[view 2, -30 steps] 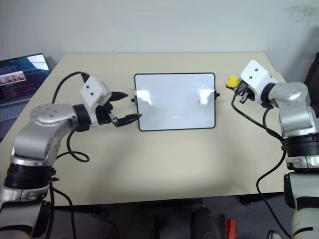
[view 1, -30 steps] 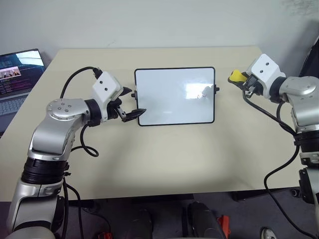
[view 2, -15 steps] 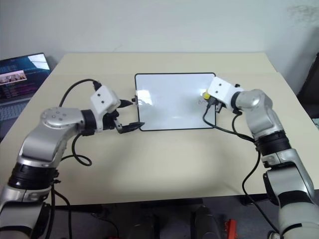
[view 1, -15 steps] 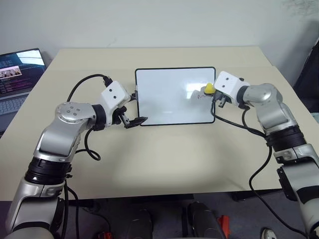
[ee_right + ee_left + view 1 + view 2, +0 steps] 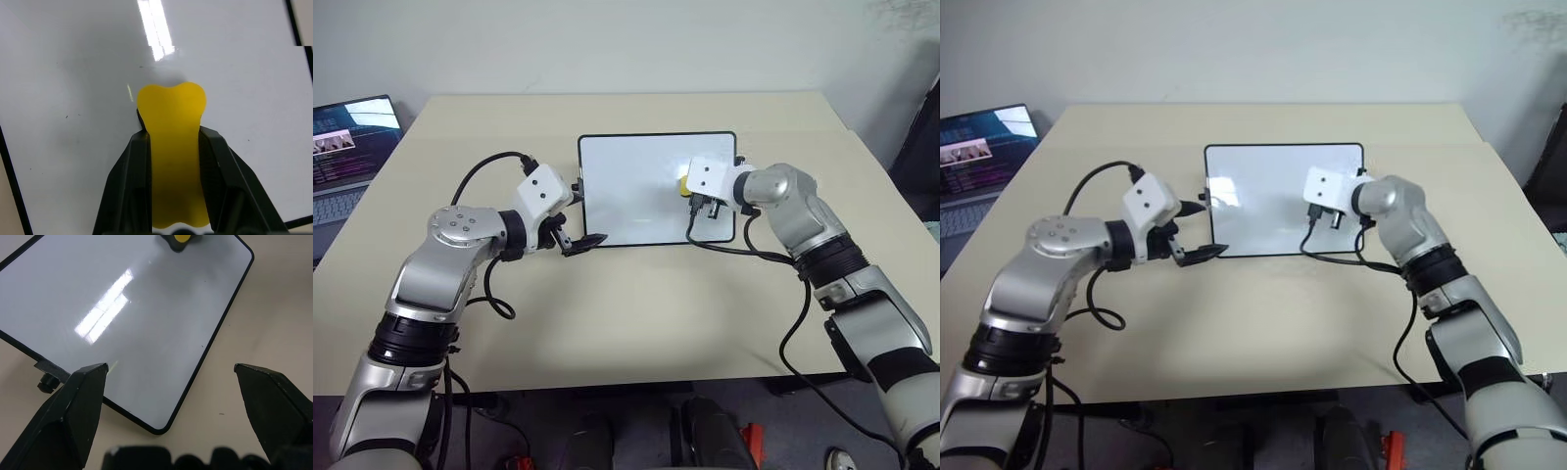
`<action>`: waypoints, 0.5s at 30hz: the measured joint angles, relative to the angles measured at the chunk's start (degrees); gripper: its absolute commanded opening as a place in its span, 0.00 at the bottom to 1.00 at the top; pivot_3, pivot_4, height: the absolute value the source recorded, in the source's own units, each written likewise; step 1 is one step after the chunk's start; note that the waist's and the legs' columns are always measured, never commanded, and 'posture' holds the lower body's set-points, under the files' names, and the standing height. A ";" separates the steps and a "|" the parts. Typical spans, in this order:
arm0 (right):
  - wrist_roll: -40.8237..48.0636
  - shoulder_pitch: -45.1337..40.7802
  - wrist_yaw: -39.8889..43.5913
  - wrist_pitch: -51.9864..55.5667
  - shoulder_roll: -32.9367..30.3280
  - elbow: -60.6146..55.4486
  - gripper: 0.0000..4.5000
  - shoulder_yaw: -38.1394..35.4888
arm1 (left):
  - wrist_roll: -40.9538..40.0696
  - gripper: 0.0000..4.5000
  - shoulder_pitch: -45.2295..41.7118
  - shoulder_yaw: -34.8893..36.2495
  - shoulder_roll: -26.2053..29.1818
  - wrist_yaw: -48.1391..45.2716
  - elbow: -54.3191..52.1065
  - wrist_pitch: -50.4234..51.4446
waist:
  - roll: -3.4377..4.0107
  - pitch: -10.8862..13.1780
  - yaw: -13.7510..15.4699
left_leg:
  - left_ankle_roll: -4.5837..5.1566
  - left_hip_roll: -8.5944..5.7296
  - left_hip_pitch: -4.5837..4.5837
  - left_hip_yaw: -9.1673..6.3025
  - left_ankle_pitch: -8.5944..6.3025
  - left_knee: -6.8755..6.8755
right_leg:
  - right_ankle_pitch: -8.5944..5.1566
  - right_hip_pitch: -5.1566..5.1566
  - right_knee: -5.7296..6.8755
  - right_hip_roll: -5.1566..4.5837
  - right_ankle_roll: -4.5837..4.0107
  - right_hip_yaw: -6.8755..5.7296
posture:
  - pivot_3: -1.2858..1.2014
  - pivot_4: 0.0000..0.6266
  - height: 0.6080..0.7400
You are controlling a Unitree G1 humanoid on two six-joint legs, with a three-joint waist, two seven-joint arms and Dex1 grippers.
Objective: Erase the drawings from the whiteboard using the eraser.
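The right gripper [image 5: 173,161] is clamping the yellow eraser [image 5: 172,147] between its fingers, pressing it onto the whiteboard [image 5: 636,186] near the board's right edge. The left gripper [image 5: 171,401] is hanging with its fingers spread apart over the whiteboard's near-left corner, on the table [image 5: 607,323].

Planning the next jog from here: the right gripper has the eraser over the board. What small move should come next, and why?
Probably keep sweeping the eraser leftward across the whiteboard. The right gripper is shut on the eraser over the board's right part, and no marks show on the white around it. The left gripper stands open at the board's near left corner, not clamping it, so light pressure seems wise.
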 measured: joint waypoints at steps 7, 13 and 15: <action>-3.71 -2.47 0.91 1.37 0.06 1.10 0.21 1.56 | -0.14 1.00 -0.01 0.01 -0.01 0.01 -0.03 0.00 | 0.00 0.00 0.01 | 0.00 0.00 0.01 0.00 0.00 0.01 | 0.00 0.00 0.01 0.00 0.00 0.00 | 0.52 0.24 1.00; -5.83 -2.79 1.82 1.39 -0.27 1.11 0.21 2.16 | -0.48 1.00 -0.02 0.01 0.00 -0.01 -0.03 0.00 | 0.00 -0.01 0.00 | 0.00 0.00 0.03 0.00 0.00 0.03 | 0.00 0.02 0.03 0.00 0.00 0.00 | 0.52 0.24 1.00; -6.66 -2.83 1.99 1.22 -0.82 1.17 0.21 2.60 | -0.52 1.00 -0.03 0.02 0.00 -0.01 -0.03 0.00 | -0.01 -0.01 0.01 | 0.00 0.00 0.06 0.00 0.00 0.04 | 0.00 0.06 0.04 0.00 0.00 0.00 | 0.52 0.24 1.00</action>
